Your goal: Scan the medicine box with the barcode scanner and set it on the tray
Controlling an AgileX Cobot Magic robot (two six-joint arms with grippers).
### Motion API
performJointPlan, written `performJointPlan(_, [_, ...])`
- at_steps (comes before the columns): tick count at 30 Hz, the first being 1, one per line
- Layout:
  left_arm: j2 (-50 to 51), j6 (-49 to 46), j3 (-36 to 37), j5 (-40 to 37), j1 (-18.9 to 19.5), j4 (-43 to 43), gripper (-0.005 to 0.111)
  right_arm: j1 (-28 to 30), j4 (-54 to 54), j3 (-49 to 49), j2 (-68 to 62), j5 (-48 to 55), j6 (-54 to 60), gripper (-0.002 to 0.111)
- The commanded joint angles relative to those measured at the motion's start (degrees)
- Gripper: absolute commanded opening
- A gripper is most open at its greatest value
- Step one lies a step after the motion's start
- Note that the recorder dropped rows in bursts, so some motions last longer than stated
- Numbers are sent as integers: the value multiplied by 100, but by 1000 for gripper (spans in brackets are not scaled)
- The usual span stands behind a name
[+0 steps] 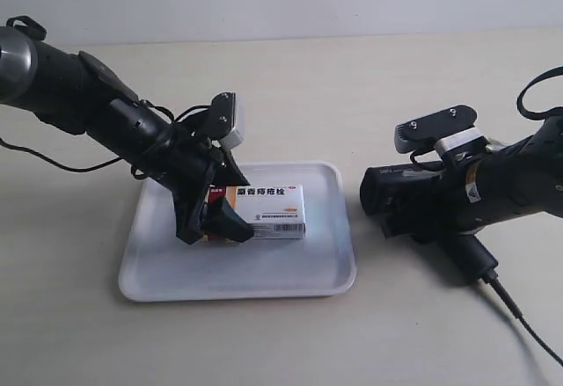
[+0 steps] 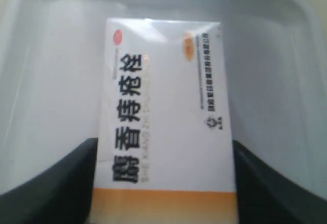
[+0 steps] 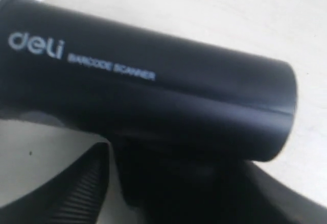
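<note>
The medicine box [image 1: 268, 210], white with dark Chinese text and an orange band, lies flat and low over the white tray [image 1: 290, 267]; I cannot tell whether it rests on the tray floor. My left gripper [image 1: 211, 223], on the arm at the exterior view's left, is open around its striped end. In the left wrist view the box [image 2: 163, 106] fills the gap between both black fingers [image 2: 56, 183] of that gripper [image 2: 164, 150], with the tray [image 2: 276, 55] behind. My right gripper [image 1: 435, 219] is open around the black barcode scanner [image 1: 391, 197] just right of the tray. The right wrist view shows the scanner [image 3: 153, 81] between the fingers of my right gripper [image 3: 173, 168].
The scanner's black cable [image 1: 519, 316] trails from the handle's end toward the front right corner of the beige tabletop [image 1: 352, 87]. The scanner's head points at the tray's right rim [image 1: 345, 219], a short gap away.
</note>
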State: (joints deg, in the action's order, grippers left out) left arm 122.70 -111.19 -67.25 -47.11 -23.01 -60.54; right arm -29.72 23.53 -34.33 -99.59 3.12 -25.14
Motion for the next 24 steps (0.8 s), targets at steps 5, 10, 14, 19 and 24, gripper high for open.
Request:
performJointPlan(5, [-254,1310,-86,157,29,201,105,13,-175,8,305,-148,-40,100])
performJointPlan(10, [-1057,2332,-329,-184,194,845,105,13,-149,-140,1589,796,-8,100])
performJointPlan(14, [-1817,3160,-489,-468,245,971,105,13,8,-458,2978,2018,58,100])
performJointPlan(19, [-2650,3642,-498,-1128,245,798,73,13,-308,-476,4586,1903,-83,77])
performJointPlan(24, [-3523,3532,-132,-1971,203,188,2,13,-350,-175,5774,1586,-127,22])
